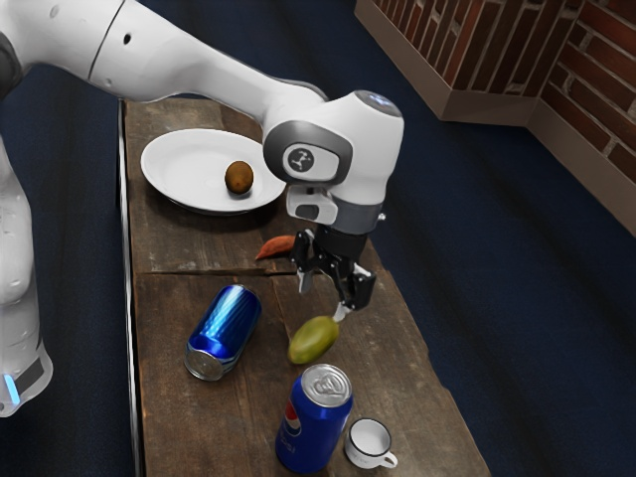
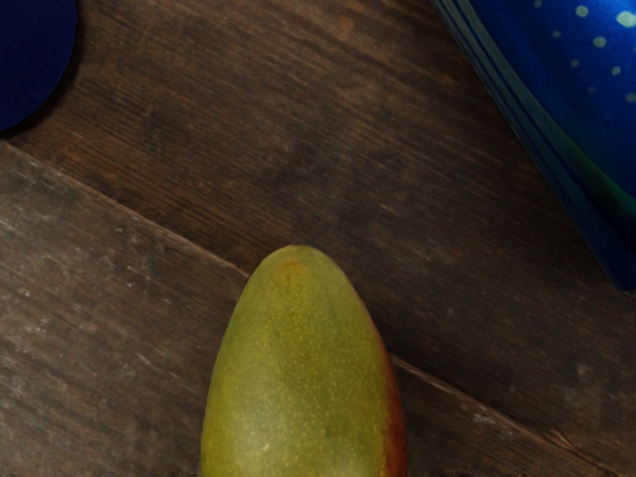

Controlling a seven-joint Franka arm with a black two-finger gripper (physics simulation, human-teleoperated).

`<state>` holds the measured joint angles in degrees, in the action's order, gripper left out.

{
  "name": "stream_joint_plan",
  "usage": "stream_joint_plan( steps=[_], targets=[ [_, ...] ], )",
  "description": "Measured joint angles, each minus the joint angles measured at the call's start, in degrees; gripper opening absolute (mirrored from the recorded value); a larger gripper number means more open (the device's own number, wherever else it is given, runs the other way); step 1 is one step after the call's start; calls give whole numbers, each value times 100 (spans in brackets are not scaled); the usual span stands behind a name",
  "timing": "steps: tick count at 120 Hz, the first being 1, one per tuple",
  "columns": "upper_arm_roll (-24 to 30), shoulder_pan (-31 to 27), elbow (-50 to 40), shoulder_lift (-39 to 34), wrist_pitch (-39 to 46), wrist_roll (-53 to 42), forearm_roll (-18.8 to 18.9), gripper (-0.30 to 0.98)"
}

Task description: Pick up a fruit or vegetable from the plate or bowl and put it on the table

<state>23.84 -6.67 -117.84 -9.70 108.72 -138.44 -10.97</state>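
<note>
My gripper [image 1: 323, 298] stands open above the table [image 1: 179, 427], its fingers apart with nothing held between them. A green-yellow mango [image 1: 314, 340] is just below the fingertips, at the side toward the cans. In the wrist view the same mango [image 2: 303, 378] appears large at the lower edge, with a reddish flank. A brown round fruit [image 1: 238, 178] rests in the white plate [image 1: 174, 169], behind the hand. An orange-red pointed vegetable [image 1: 276, 247] lies on the wood between plate and gripper, partly hidden by the hand.
A blue can [image 1: 225, 331] lies on its side beside the mango. An upright Pepsi can [image 1: 315, 419] and a small white mug [image 1: 369, 443] stand close together near the exterior view's lower edge. Brick walls rise beyond the table.
</note>
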Motion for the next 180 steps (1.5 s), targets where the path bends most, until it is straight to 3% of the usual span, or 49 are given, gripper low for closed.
stream_joint_plan(
  steps=[12,25,32,41,61,79,109,142,165,180],
  targets=[
    [0,-204,-3,-299,13,28,42,64],
    [-140,-1534,24,-1328,45,53,62,67],
    [-787,-2021,177,-1495,48,67,64,67],
    [-1601,-2224,454,-1373,-96,111,85,68],
    [-2112,-2292,1331,-240,-997,468,814,68],
    [-2211,-2265,1372,129,-1441,826,1080,69],
    [-2278,-2203,1347,821,-1675,1227,1157,69],
    [-2304,-2020,1180,934,-1685,1505,1146,69],
    [-2598,-1693,1156,1144,-1612,1631,1140,69],
    [-2729,-1849,1209,1214,-1555,1685,1137,69]
  ],
)
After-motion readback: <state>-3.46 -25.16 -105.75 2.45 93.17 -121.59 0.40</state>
